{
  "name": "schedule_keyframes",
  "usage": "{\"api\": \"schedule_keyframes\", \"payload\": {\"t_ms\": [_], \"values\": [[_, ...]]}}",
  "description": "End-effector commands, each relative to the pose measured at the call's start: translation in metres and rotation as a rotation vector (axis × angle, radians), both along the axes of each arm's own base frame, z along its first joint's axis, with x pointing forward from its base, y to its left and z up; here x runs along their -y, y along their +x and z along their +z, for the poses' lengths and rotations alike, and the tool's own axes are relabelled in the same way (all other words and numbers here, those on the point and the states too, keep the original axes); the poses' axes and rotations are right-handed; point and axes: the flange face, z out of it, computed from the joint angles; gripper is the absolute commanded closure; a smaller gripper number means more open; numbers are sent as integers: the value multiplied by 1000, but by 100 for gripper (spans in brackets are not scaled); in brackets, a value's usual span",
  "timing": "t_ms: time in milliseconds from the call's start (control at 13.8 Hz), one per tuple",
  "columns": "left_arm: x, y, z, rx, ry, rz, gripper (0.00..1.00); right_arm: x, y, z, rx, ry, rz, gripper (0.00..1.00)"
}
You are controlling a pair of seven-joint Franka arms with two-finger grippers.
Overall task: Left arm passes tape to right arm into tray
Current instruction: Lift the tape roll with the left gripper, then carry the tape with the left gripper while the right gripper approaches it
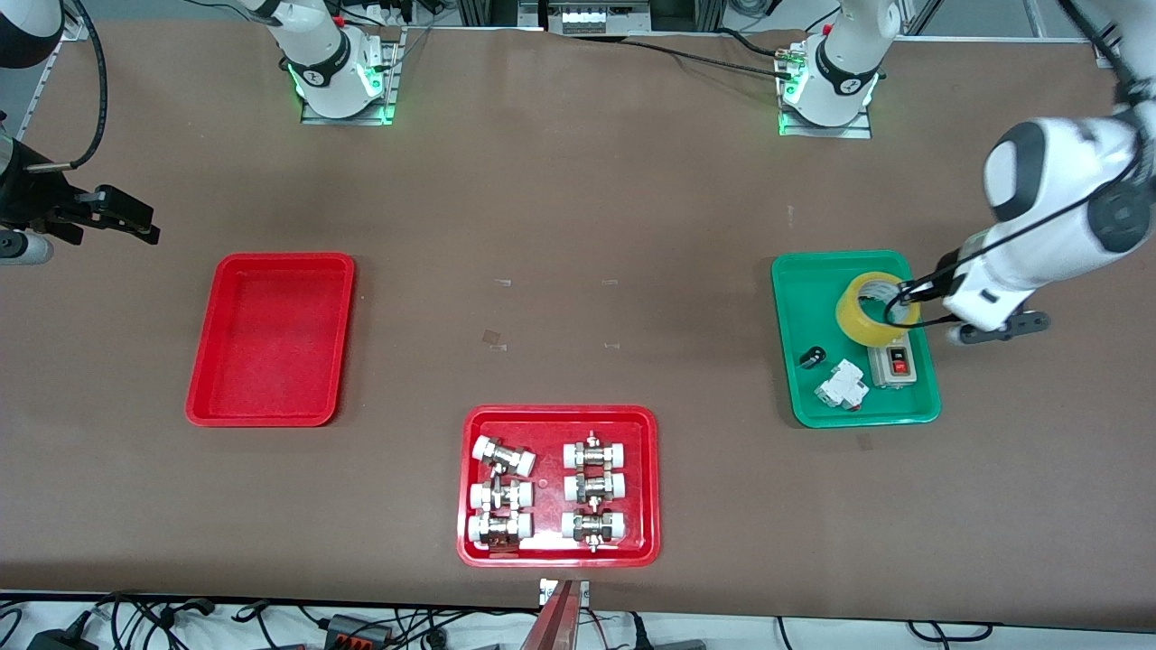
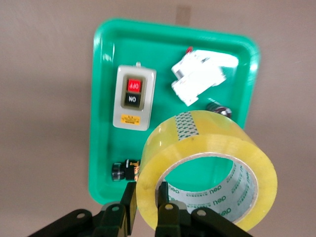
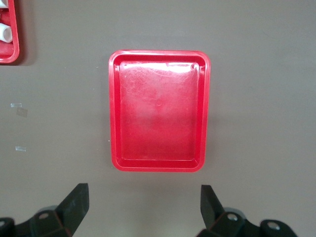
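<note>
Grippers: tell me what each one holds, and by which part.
The left gripper pinches the tape by its wall, one finger inside the hole, over the green tray. The right gripper is open and holds nothing.

The left arm (image 1: 1057, 208) was extended from its base toward 5 o'clock in the front view, its wrist bent back toward 8 o'clock. The left gripper (image 2: 144, 205) was clamped. The right arm (image 1: 27, 135) was held waiting, the right gripper (image 3: 143, 205) spread wide.
</note>
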Motion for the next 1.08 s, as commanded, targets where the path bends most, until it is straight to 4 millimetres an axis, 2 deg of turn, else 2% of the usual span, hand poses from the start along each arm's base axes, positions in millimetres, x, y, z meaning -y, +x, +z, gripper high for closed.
{"api": "schedule_keyframes", "payload": {"t_ms": [0, 72, 145, 217, 361, 434, 578, 651, 723, 867, 940, 1012], "values": [[4, 5, 110, 14, -65, -59, 100, 0, 3, -7, -19, 15, 17, 0], [6, 5, 144, 12, -73, -68, 100, -2, 5, -9, -13, 30, 14, 0], [15, 9, 162, 26, -74, -78, 100, -8, 7, -12, -19, 80, 10, 0], [23, 13, 157, 24, -81, -100, 100, -10, 8, -13, -17, 117, 4, 0], [56, 24, 144, 35, -167, -141, 100, -15, 16, -32, -53, 137, 3, 0], [82, 28, 139, 48, -215, -165, 100, -20, 20, -42, -73, 161, 4, 0], [149, 32, 128, 68, -257, -244, 100, -55, 25, -61, -113, 176, 57, 0], [175, 32, 120, 59, -261, -287, 100, -64, 24, -60, -118, 176, 72, 0], [196, 32, 116, 54, -274, -311, 100, -68, 28, -67, -124, 189, 73, 0], [223, 42, 84, 43, -309, -322, 100, -86, 36, -79, -150, 244, 84, 0], [237, 51, 61, 41, -375, -297, 100, -104, 36, -87, -164, 244, 110, 0], [261, 53, 48, 54, -420, -298, 99, -120, 36, -92, -172, 246, 134, 0]]}}
